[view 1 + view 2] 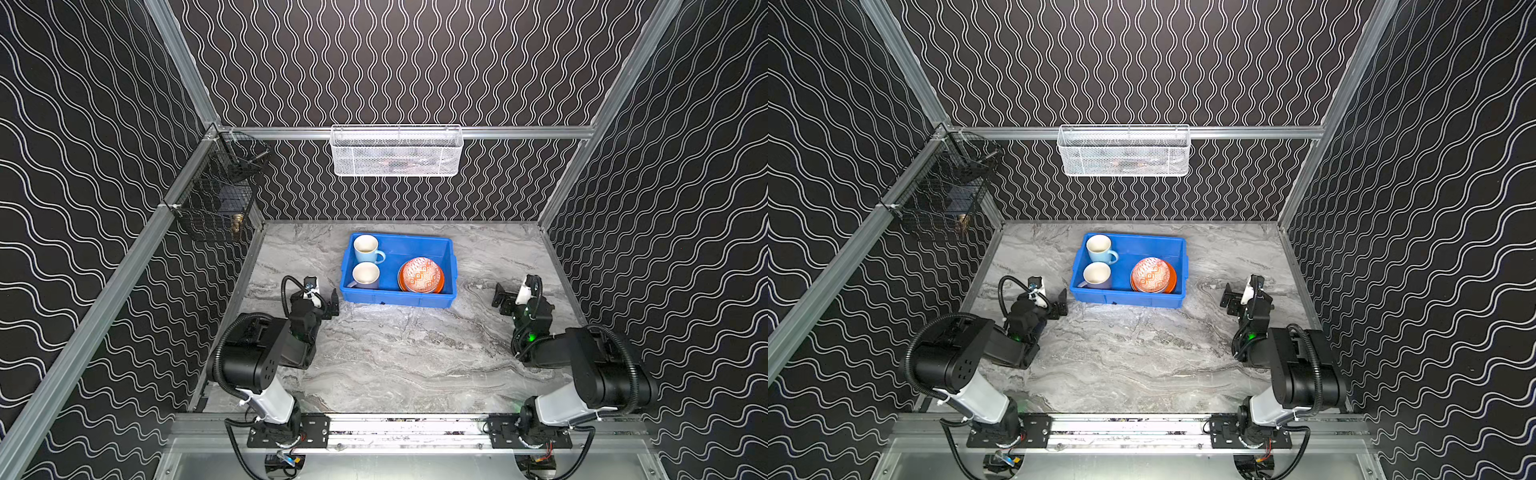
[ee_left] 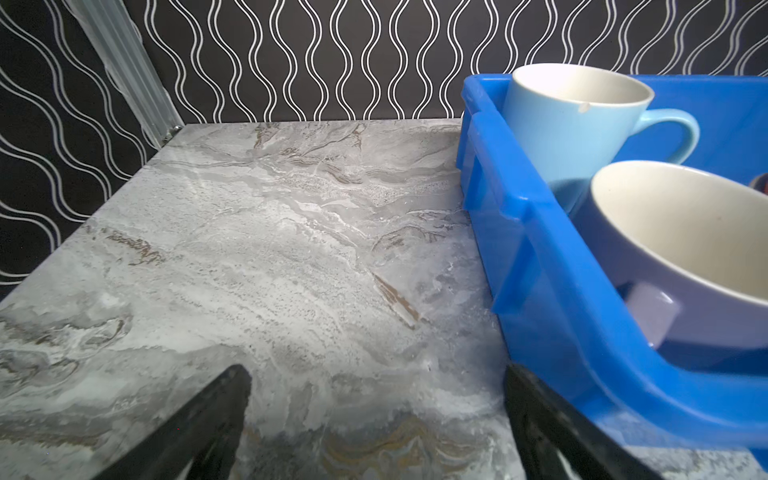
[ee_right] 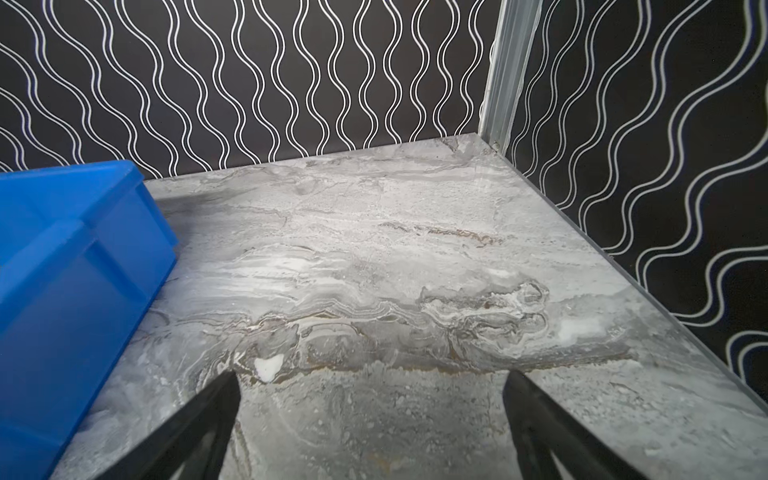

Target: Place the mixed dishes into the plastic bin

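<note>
The blue plastic bin stands on the marble table toward the back in both top views. Inside it are a light blue mug, a lavender mug, and an orange-white patterned bowl resting on an orange plate. My left gripper sits open just left of the bin's front corner, holding nothing. In the left wrist view, the bin wall and both mugs lie beside it. My right gripper is open and holds nothing, a short way right of the bin.
A white mesh basket hangs on the back rail. A black wire basket hangs on the left wall. Bare marble tabletop stretches between the arms and the bin. Patterned walls close in three sides.
</note>
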Robot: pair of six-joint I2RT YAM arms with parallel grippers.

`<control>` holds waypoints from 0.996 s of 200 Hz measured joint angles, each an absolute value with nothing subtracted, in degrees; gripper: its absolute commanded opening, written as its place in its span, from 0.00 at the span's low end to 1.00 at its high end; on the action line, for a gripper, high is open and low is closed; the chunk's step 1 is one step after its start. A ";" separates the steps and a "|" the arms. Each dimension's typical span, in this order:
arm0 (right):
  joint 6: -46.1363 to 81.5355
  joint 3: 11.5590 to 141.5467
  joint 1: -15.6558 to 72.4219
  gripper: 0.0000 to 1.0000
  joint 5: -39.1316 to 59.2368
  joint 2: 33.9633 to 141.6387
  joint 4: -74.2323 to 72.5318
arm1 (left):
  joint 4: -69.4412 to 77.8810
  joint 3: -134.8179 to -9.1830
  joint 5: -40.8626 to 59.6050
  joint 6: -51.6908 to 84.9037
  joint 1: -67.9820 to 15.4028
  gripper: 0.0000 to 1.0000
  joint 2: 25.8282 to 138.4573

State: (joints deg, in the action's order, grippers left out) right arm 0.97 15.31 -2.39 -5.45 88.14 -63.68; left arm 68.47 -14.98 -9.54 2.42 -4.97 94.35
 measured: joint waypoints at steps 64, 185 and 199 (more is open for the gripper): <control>0.86 15.35 -2.42 0.99 -5.28 88.14 -63.94 | 70.11 -14.46 -18.76 2.44 -6.79 0.99 94.48; 0.84 15.31 -2.42 1.00 -5.28 88.27 -64.27 | 71.11 -14.22 -20.16 2.42 -7.20 0.99 94.52; 0.84 15.31 -2.42 0.99 -5.28 88.27 -64.31 | 71.13 -14.20 -20.40 2.42 -7.20 0.99 94.54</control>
